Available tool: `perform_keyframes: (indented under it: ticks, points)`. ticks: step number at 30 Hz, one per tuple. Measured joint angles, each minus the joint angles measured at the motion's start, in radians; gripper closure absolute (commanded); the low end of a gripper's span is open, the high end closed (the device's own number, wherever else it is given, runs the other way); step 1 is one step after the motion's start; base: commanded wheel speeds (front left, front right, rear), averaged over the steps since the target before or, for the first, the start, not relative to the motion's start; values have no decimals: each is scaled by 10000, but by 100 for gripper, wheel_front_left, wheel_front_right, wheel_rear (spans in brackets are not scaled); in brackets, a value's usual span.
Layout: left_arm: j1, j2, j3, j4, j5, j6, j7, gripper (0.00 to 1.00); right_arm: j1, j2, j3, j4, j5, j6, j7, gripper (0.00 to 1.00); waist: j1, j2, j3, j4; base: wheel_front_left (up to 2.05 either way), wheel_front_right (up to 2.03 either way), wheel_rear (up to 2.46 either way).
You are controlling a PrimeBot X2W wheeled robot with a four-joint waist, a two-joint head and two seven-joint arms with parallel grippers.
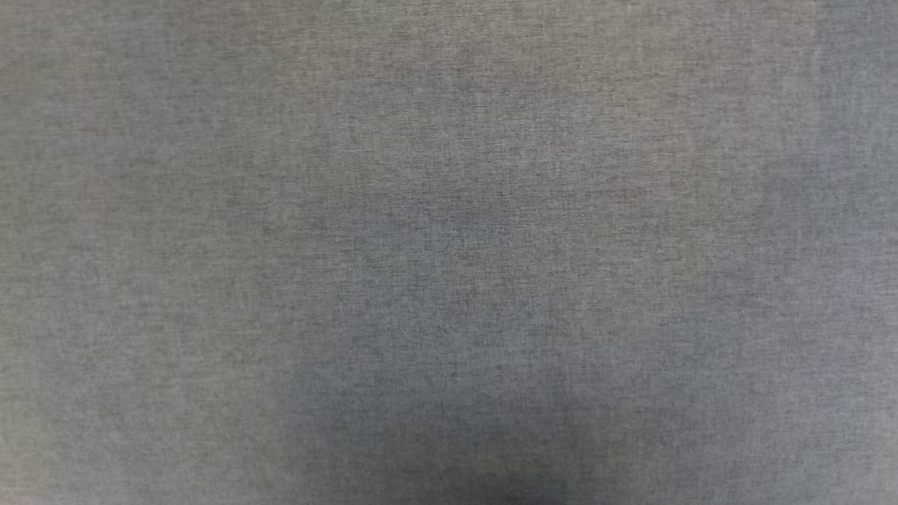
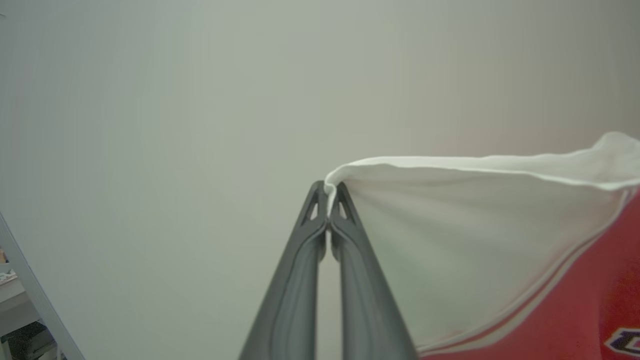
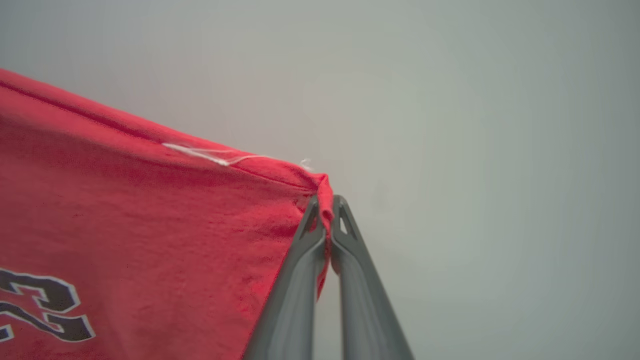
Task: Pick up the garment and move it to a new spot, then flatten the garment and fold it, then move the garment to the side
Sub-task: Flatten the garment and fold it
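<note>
In the left wrist view my left gripper (image 2: 328, 192) is shut on the edge of the garment's white sleeve (image 2: 465, 240); the red body with striped trim (image 2: 600, 300) hangs off to the right. In the right wrist view my right gripper (image 3: 326, 205) is shut on a red hem corner of the garment (image 3: 150, 225), which stretches to the left with part of its black white-edged lettering (image 3: 45, 307) showing. The garment is held up in the air against a pale wall.
The head view looks down on a plain grey woven surface (image 1: 449, 252) with a darker shadow near the bottom middle. A pale wall (image 2: 200, 100) is behind the garment. A grey frame edge and some clutter (image 2: 25, 310) sit at the lower left of the left wrist view.
</note>
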Motion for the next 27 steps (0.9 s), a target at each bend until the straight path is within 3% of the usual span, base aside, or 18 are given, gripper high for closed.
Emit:
perform_keyframes:
  ticks: [7, 17, 27]
  points:
    - [3237, -543, 186, -1262, -558, 2, -2, 100, 1673, 44, 955, 314, 458, 0, -694, 100, 0, 0, -390, 177, 0, 0, 0]
    - [7934, -1210, 477, -2470, -1106, 104, 0, 100, 4823, -278, 1931, 15, 2010, -2, -1003, 100, -3, 0, -1628, 401, 0, 0, 0]
    - [11625, -1097, 125, -2445, -1841, 86, 182, 100, 8230, -892, 3154, -704, 3442, -2, -773, 100, -3, 0, -3330, 648, 0, 0, 0]
